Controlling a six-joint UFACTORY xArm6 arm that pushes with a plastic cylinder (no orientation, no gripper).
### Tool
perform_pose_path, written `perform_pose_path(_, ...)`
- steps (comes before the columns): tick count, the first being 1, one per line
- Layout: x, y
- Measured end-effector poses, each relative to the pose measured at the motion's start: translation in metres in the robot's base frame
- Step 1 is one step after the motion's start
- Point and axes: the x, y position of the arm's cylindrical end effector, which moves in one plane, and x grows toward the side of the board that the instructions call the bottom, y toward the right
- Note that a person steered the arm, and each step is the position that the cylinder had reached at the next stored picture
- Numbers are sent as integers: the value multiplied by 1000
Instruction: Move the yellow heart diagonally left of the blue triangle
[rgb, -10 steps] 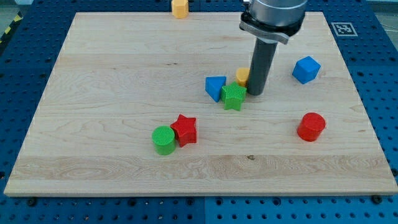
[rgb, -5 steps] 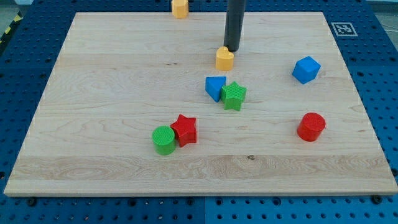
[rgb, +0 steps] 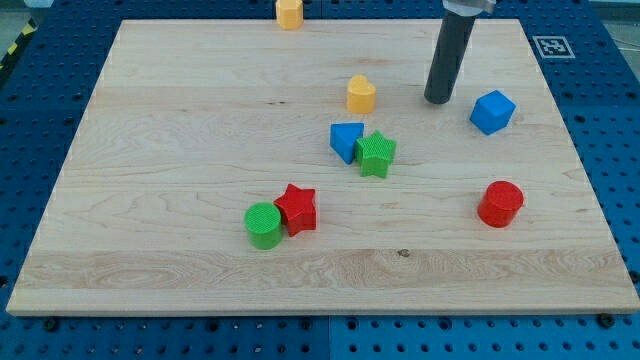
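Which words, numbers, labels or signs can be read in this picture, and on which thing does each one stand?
No words or numbers can be read.
Black-and-white square marker, top right corner of the wooden board: a coded pattern, no text.
Yellow-and-black striped tape, the view's top left edge: stripes only.
The coloured blocks carry no writing.

Single arm enters from the view's top right; only its straight dark rod shows, standing near upright. My tip (rgb: 437, 101) rests on the surface in the upper right area, touching nothing
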Motion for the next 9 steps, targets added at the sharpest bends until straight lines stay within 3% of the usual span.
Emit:
perform_pose_path(4, 10, -120)
perform_pose_path(7, 37, -122)
perform_pose_path(9, 22, -134)
